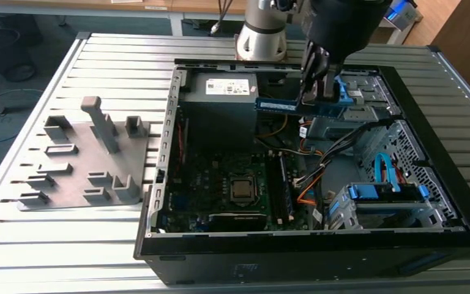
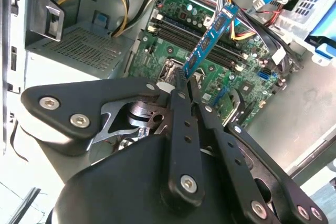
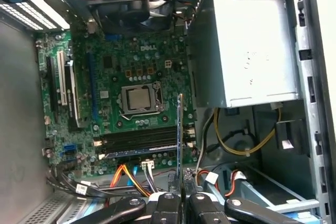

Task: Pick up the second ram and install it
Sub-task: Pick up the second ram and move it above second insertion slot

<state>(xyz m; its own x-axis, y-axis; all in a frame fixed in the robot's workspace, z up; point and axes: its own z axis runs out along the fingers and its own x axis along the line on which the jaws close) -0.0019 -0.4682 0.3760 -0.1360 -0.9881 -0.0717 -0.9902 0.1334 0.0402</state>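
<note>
A: Above the open computer case (image 1: 160,184), what is the tool (image 1: 317,98) carrying?

B: The second ram (image 1: 286,105). The tool is clamped on one end of the stick. The blue-green board juts out toward the exterior view's left, in the air beside the power supply (image 1: 227,92) and well apart from the board below.

A: Why grip it by the end?

B: My guess is that this leaves most of the contact edge free. In the second wrist view the fingers (image 2: 179,85) pinch the end nearest the camera, and the rest of the board reaches out over the motherboard (image 2: 210,11).

A: Is it lined up with anything?

B: Not that I can see. In the first wrist view the stick appears edge-on, a thin line crossing the memory slots (image 3: 139,141) instead of running along them. So I judge it lifted and in transit, not yet seated.

A: And what is in the case?

B: The motherboard with its processor socket (image 1: 242,188), the power supply in one corner, a drive cage (image 1: 386,195) with blue fittings, and loose cables (image 1: 333,153) between them. A grey fixture (image 1: 88,159) lies on the slatted surface (image 1: 96,61) just beside the case.
</note>
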